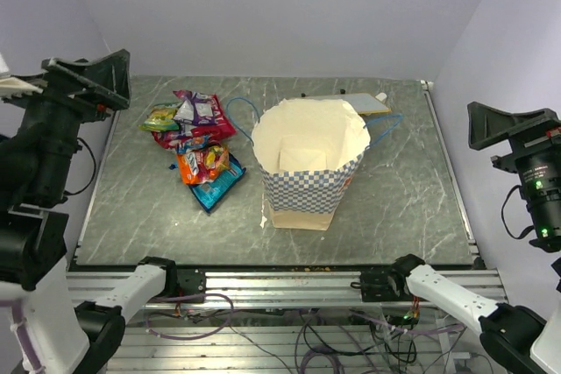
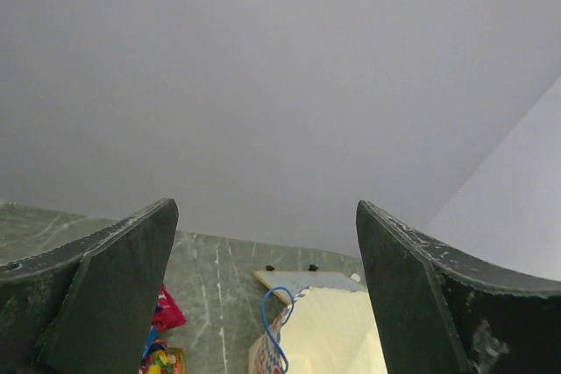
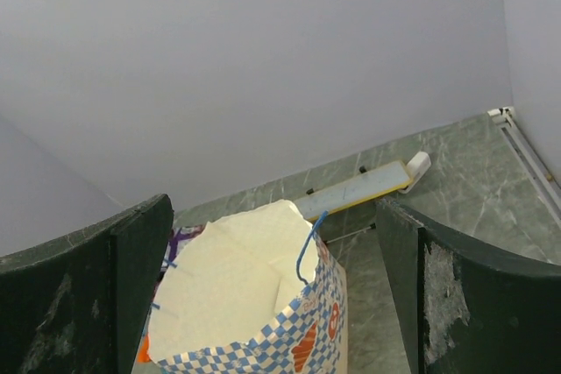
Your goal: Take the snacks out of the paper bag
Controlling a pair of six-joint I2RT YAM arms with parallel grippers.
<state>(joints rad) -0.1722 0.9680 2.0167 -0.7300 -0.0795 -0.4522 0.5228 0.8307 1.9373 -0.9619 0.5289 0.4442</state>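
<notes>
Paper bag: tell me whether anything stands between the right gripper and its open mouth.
Nothing visible does. The right gripper, open, hangs above and to the right of the paper bag, whose mouth gapes upward. The flat board lies behind the bag, and the snacks lie in a pile to its left.

A: What sits on the table [image 1: 403, 208] that is no concern of ours?
B: A flat board [image 3: 355, 190] near the far edge, right of middle, lying a little aslant. It has a pale top, a yellow long edge, a white cap [image 3: 419, 164] at its right end, and small black feet on the far side (two show in the right wrist view).
A: And the table itself?
B: Dark grey-green, veined like marble. A white strip [image 1: 445, 164] runs down its right edge and a metal rail [image 1: 280, 284] along the near one, with tangled cables [image 1: 337, 339] below.
A: Behind?
B: Plain pale lilac walls [image 1: 280, 15] on three sides.
</notes>
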